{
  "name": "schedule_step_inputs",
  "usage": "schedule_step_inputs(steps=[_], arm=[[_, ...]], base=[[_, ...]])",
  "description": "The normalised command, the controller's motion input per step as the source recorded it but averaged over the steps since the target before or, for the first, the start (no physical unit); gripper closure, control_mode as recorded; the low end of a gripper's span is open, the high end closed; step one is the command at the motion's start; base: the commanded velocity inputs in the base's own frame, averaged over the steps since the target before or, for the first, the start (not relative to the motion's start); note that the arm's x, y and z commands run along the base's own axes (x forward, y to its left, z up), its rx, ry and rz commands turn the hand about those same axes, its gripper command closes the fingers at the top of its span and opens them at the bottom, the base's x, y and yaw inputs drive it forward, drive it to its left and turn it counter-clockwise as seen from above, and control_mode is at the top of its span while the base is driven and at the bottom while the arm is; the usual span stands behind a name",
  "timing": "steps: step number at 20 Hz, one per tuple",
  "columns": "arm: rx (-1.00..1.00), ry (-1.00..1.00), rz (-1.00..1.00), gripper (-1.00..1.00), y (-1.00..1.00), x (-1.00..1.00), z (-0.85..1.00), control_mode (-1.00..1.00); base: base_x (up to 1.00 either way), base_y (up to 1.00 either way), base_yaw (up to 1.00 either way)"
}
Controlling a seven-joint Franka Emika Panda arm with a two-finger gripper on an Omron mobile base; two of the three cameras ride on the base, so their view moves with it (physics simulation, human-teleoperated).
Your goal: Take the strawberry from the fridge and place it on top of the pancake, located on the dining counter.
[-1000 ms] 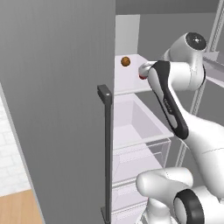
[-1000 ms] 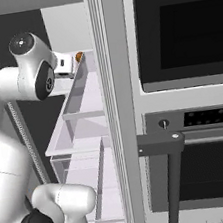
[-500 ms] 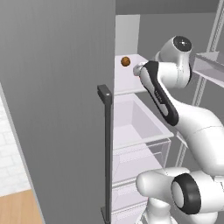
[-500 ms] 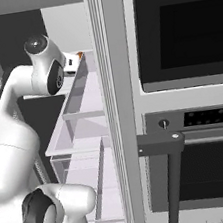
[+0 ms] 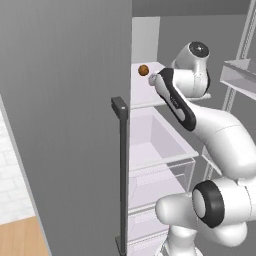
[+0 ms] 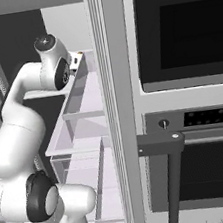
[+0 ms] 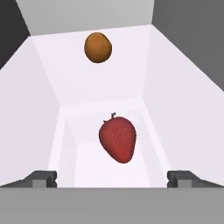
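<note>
The strawberry (image 7: 117, 143) lies on the white fridge shelf (image 7: 87, 92) at the centre of the hand view, straight ahead of the claw (image 7: 112, 178), whose fingers stand wide open and empty, one at each lower corner. An orange-brown ball (image 7: 98, 47) sits well behind it, near the top. The berry is small and rounded, so an off-centre closing could squirt it away down the shelf toward that ball.

The strawberry (image 7: 117, 141) is red and dimpled, with a small dark stem at its top, tapering to a blunt tip; it lies on a white shelf (image 7: 100, 94) inside the fridge (image 5: 70, 115). The fridge is tall and grey, its door swung open, a long dark bar handle (image 5: 121, 170) on the door's edge and clear drawers (image 5: 162, 165) below.
</note>
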Motion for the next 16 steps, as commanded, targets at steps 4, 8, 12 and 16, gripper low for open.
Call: schedule_step_inputs(steps=[4, 8, 12, 16], arm=[[0.0, 0.0, 0.0, -1.0, -0.01, 0.42, -0.03, -1.0], [0.0, 0.0, 0.01, -1.0, 0.0, 0.24, -0.23, -1.0], [0.0, 0.0, 0.0, -1.0, 0.0, 0.3, -0.18, -1.0], [0.0, 0.0, 0.0, -1.0, 0.0, 0.26, -0.1, -1.0]], base=[[0.0, 0.0, 0.0], [0.0, 0.0, 0.0], [0.0, 0.0, 0.0], [0.0, 0.0, 0.0]])
